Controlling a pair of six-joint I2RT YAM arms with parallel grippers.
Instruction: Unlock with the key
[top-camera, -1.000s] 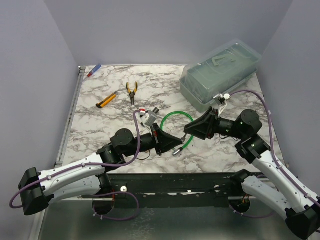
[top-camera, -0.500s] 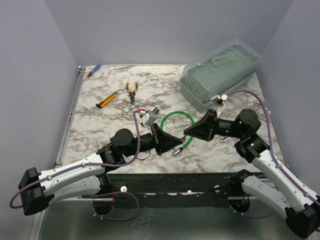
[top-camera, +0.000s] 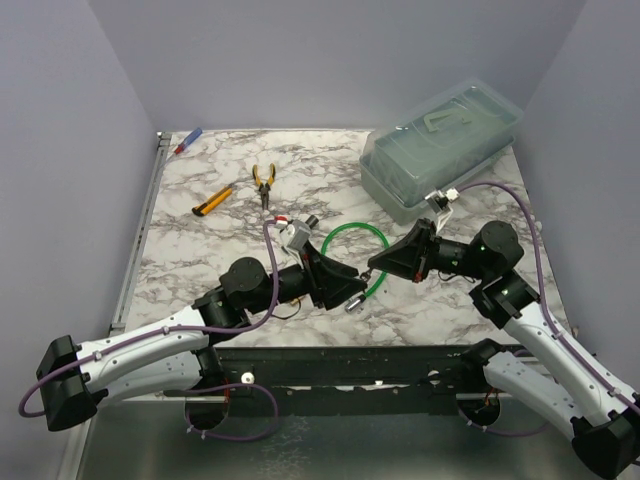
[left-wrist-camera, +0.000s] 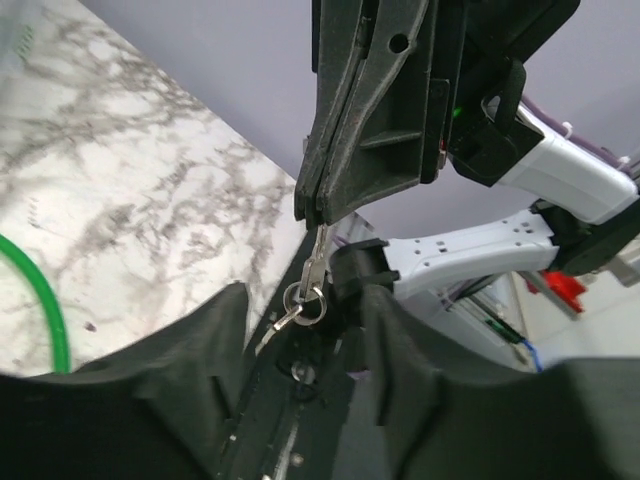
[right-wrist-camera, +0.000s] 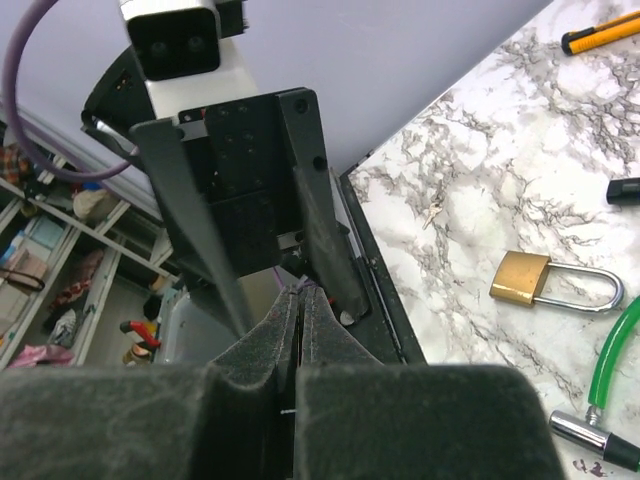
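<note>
Pen (top-camera: 188, 140), orange knife (top-camera: 212, 202) and yellow-handled pliers (top-camera: 263, 185) lie on the far left part of the marble desk (top-camera: 190, 250). Near the front middle, the left pincer (left-wrist-camera: 305, 290) stands open, its two dark fingers spread on either side of the key (left-wrist-camera: 316, 262); whether they touch it I cannot tell. The key hangs in the air above the desk, its upper end pinched between the tips of the right pincer (left-wrist-camera: 318, 212), which is closed on it, and a small ring (left-wrist-camera: 304, 298) dangles below. A brass padlock (right-wrist-camera: 522, 278) lies flat on the desk near the green cable (right-wrist-camera: 608, 360). A clear lidded box (top-camera: 440, 150) sits at the far right
</note>
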